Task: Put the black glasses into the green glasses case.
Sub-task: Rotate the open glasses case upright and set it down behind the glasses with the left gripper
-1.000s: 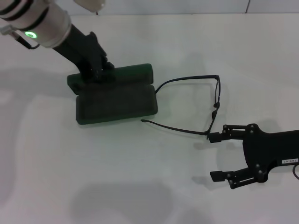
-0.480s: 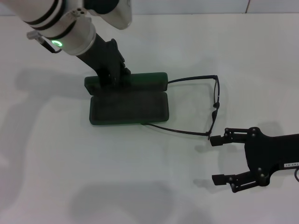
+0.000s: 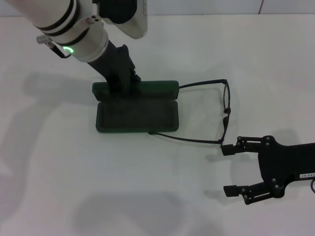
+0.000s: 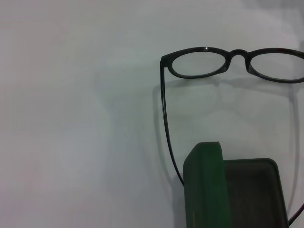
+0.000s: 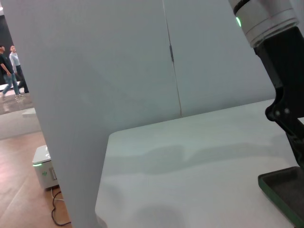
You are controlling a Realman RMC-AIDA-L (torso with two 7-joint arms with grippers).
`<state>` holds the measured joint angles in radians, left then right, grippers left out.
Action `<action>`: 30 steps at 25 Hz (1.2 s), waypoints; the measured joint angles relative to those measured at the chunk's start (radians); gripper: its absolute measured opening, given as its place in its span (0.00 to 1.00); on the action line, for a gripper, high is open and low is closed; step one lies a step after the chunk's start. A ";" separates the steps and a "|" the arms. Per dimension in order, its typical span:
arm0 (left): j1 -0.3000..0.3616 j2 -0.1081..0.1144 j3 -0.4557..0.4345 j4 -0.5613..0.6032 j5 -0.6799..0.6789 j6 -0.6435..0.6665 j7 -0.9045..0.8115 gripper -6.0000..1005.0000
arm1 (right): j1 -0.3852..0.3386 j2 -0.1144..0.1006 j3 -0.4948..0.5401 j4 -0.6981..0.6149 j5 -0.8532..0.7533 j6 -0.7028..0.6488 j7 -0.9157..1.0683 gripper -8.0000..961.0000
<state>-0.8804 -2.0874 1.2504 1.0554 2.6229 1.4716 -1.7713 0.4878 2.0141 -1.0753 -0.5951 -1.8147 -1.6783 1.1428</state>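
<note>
The green glasses case lies open on the white table, its lid standing up at the back. My left gripper is shut on the lid's back left part. The black glasses lie unfolded to the right of the case, temple arms pointing at it; the near temple tip touches the case's front edge. My right gripper stands open low at the right, its upper fingertip just beside the near corner of the frame. In the left wrist view, the glasses lie beyond the case.
The right wrist view shows a white partition wall, the table's far side, my left arm and a corner of the case. Bare table surrounds the case and glasses.
My left gripper has carried the open case to the right and down, over the far temple tip of the glasses. The right gripper has hardly moved, still open.
</note>
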 joint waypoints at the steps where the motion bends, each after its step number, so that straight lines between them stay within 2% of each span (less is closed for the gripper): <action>1: 0.000 0.000 0.001 0.000 0.000 -0.002 0.000 0.21 | 0.000 0.000 0.000 0.000 0.000 0.000 0.000 0.92; 10: -0.002 0.005 -0.002 0.008 0.002 -0.009 -0.002 0.21 | 0.000 0.000 0.000 0.000 0.000 0.000 0.000 0.92; 20: -0.015 0.066 -0.088 0.007 -0.004 0.079 0.012 0.21 | -0.003 0.000 0.000 0.000 0.000 -0.002 0.000 0.92; 22: -0.012 0.072 -0.102 -0.006 -0.006 0.084 0.023 0.21 | -0.003 0.000 0.000 0.000 0.000 -0.002 0.000 0.92; 27: -0.013 0.074 -0.119 -0.039 -0.003 0.087 0.052 0.22 | -0.003 0.000 0.000 0.000 0.000 -0.002 0.000 0.92; 30: -0.018 0.066 -0.119 -0.049 0.007 0.077 0.060 0.23 | -0.003 0.000 0.000 0.000 0.000 -0.001 0.000 0.92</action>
<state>-0.8986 -2.0219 1.1318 1.0069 2.6299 1.5485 -1.7117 0.4847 2.0140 -1.0753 -0.5952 -1.8147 -1.6797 1.1428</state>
